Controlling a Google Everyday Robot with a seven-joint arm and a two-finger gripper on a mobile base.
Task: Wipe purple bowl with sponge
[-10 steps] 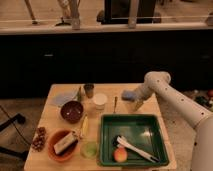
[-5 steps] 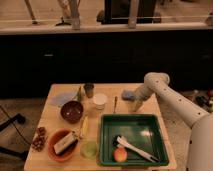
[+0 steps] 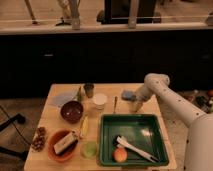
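Observation:
The purple bowl [image 3: 71, 111] stands on the left half of the wooden table [image 3: 52, 116], dark maroon and empty as far as I can see. The blue sponge [image 3: 127, 94] lies at the table's back right, behind the green tray. My gripper [image 3: 135, 104] hangs from the white arm [image 3: 165, 95] on the right. It is low over the table, right next to the sponge's front right side. I cannot tell whether it touches the sponge. The gripper is far to the right of the purple bowl.
A white cup [image 3: 100, 100], a dark cup [image 3: 89, 90] and a pale blue sheet [image 3: 62, 98] stand near the bowl. An orange bowl [image 3: 54, 150] holds a pale-and-dark block [image 3: 65, 143]. A green tray [image 3: 132, 127] holds a white utensil [image 3: 133, 147] and a fruit [image 3: 120, 155].
The gripper has sunk slightly beside the sponge. The bowl, sponge and other things have not moved.

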